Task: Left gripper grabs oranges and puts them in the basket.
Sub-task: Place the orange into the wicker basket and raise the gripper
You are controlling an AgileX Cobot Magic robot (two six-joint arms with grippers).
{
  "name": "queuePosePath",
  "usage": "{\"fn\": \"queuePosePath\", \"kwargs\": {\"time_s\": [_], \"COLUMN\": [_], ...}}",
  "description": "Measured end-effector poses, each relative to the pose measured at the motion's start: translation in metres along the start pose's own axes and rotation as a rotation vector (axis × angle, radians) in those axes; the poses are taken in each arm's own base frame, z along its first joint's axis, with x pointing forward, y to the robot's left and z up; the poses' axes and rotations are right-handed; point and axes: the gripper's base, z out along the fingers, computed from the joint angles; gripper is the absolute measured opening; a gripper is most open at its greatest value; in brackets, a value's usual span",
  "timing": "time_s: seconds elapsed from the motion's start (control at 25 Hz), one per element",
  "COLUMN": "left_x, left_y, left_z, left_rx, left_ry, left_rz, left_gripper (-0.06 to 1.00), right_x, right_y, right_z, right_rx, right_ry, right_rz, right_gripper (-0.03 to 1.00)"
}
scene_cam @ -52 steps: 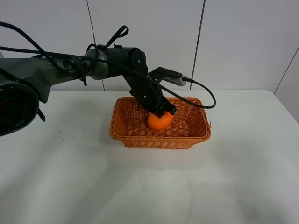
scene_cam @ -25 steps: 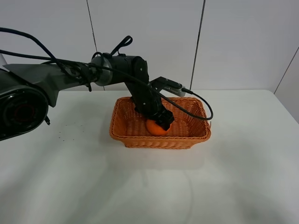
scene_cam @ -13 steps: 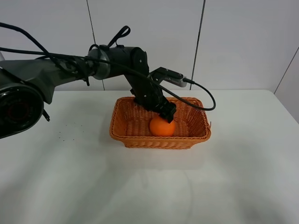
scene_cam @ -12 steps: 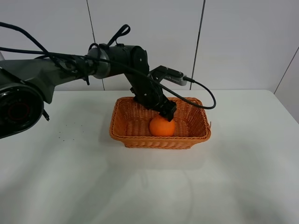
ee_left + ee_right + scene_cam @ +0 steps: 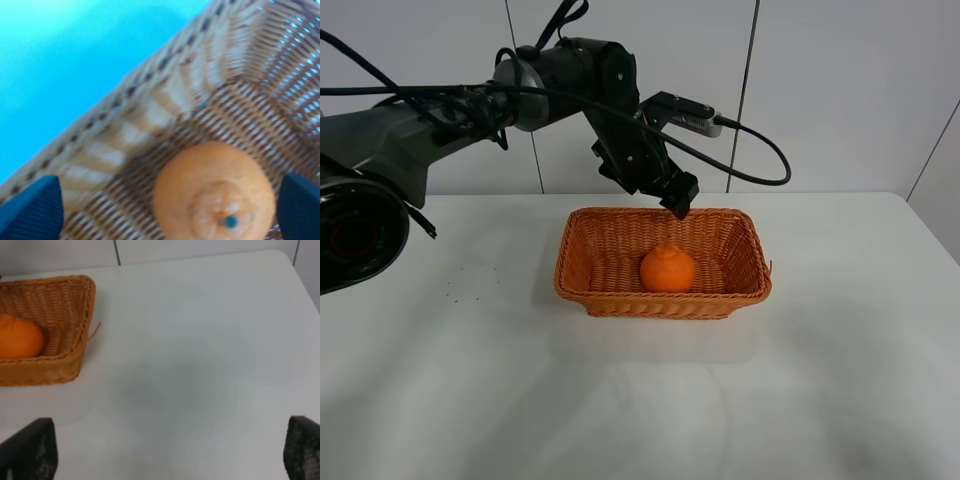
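The orange (image 5: 667,268) lies on the floor of the woven wicker basket (image 5: 590,291), near its middle, knobbed top up. My left gripper (image 5: 680,205) is open and empty, raised above the basket's back rim, clear of the fruit. In the left wrist view the orange (image 5: 214,193) sits between the two dark fingertips (image 5: 33,209), with the basket wall (image 5: 165,95) behind it. The right wrist view shows the orange (image 5: 19,337) inside the basket (image 5: 75,315); my right gripper (image 5: 167,452) is open over bare table, its fingertips (image 5: 29,450) wide apart.
The basket stands on a white table (image 5: 820,380) against a white panelled wall (image 5: 840,90). The left arm and its black cable (image 5: 760,150) arch over the basket's back edge. A few dark specks (image 5: 460,280) lie left of the basket.
My left gripper lowered the orange into the basket, let go of it, and has risen up and back above the rim. The orange now rests free in the basket.
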Motion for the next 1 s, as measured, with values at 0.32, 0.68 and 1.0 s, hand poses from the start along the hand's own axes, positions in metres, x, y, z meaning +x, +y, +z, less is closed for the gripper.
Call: {"fn": "queuePosePath", "kwargs": {"time_s": [0.32,0.68,1.0], "left_x": [-0.010,-0.005,0.021], "left_y": [0.023,0.073,0.149], "left_z": [-0.043,-0.073,-0.082], "left_rx": [-0.074,-0.142,-0.235], "left_ry": [-0.049,-0.066,-0.030], "left_rz": [-0.015,-0.106,-0.232], "left_gripper": [0.96,0.96,0.96], "right_x": [0.000,0.000,0.000], "right_y": [0.000,0.000,0.000], "right_z": [0.000,0.000,0.000], "right_rx": [0.000,0.000,0.000], "right_ry": [0.000,0.000,0.000], "right_rz": [0.000,0.000,0.000], "right_gripper": [0.69,0.69,0.69]}}
